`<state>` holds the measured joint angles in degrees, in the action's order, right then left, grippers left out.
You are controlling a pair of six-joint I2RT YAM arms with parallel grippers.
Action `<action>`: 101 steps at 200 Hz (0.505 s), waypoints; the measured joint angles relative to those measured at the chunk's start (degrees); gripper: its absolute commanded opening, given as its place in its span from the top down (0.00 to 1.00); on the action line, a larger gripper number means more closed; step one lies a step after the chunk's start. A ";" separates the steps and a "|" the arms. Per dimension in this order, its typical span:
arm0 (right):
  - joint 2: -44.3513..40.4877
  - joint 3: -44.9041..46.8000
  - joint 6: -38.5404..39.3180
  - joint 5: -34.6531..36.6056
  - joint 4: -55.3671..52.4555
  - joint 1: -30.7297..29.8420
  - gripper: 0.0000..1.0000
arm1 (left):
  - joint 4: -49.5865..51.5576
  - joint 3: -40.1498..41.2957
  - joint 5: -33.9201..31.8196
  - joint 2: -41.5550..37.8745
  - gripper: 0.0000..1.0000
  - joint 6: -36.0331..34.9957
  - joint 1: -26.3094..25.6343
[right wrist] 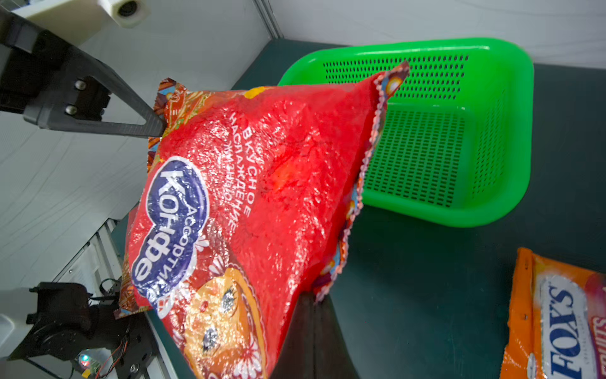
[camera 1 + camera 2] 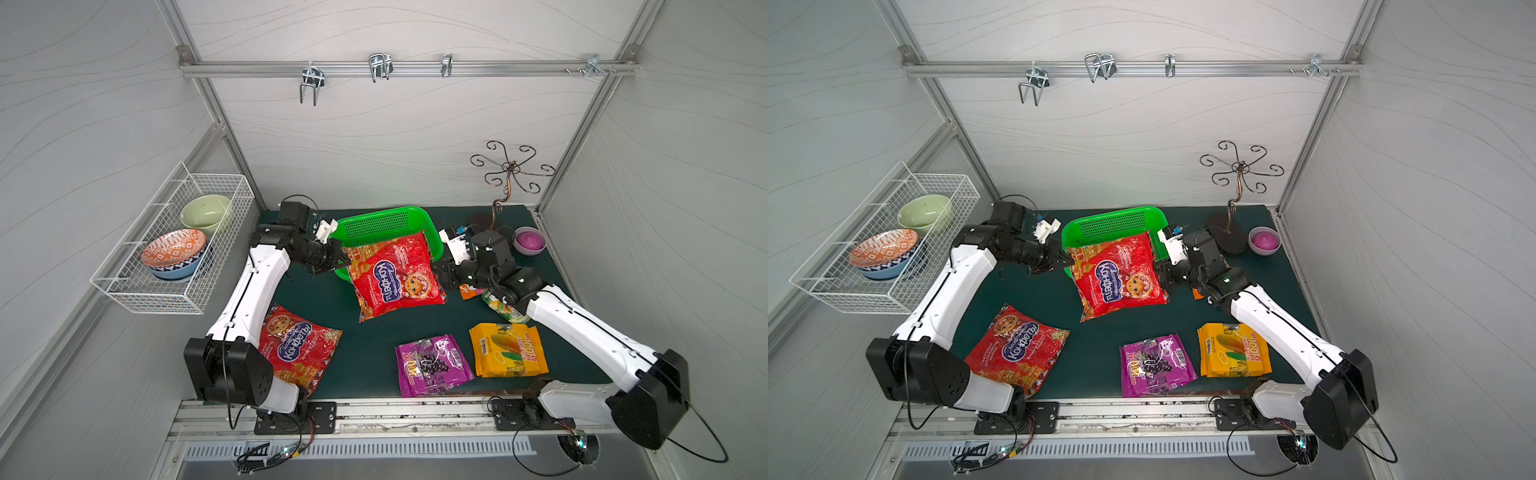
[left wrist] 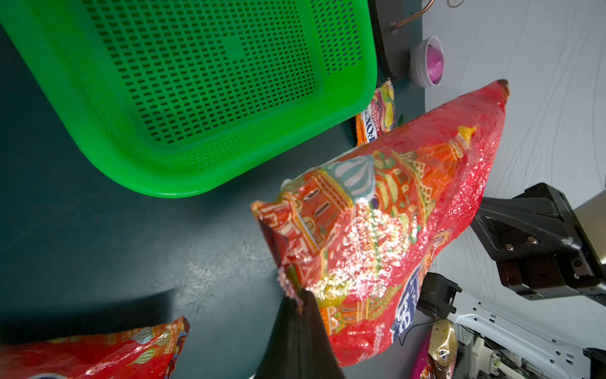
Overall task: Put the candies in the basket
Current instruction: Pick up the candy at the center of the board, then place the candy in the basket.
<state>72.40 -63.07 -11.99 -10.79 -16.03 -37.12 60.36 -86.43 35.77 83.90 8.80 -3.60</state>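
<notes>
A large red candy bag (image 2: 395, 274) (image 2: 1117, 274) hangs above the table, partly over the near rim of the green basket (image 2: 374, 214) (image 2: 1113, 218). My left gripper (image 2: 345, 259) (image 3: 295, 298) is shut on its left corner. My right gripper (image 2: 437, 269) (image 1: 311, 295) is shut on its right edge. The basket (image 3: 183, 98) (image 1: 459, 131) holds nothing. On the mat lie a second red bag (image 2: 299, 345), a purple bag (image 2: 432, 365), a yellow-orange bag (image 2: 507, 349), a small orange bag (image 2: 469, 291) (image 1: 557, 321) and a small green-yellow bag (image 2: 503, 309) half under my right arm.
A white wire basket (image 2: 137, 299) with bowls hangs on the left wall. A curly metal stand (image 2: 511, 174) and a small pink-filled bowl (image 2: 530, 241) stand at the back right. Hooks hang from a rail (image 2: 407, 68) overhead.
</notes>
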 measured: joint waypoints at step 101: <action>15.89 -17.11 0.81 2.58 1.01 1.92 1.00 | -2.71 -14.78 -10.01 7.54 1.00 0.94 0.68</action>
<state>88.29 -80.18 -11.18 -8.21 -15.03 -35.20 57.65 -101.21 25.76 91.44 9.74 -2.92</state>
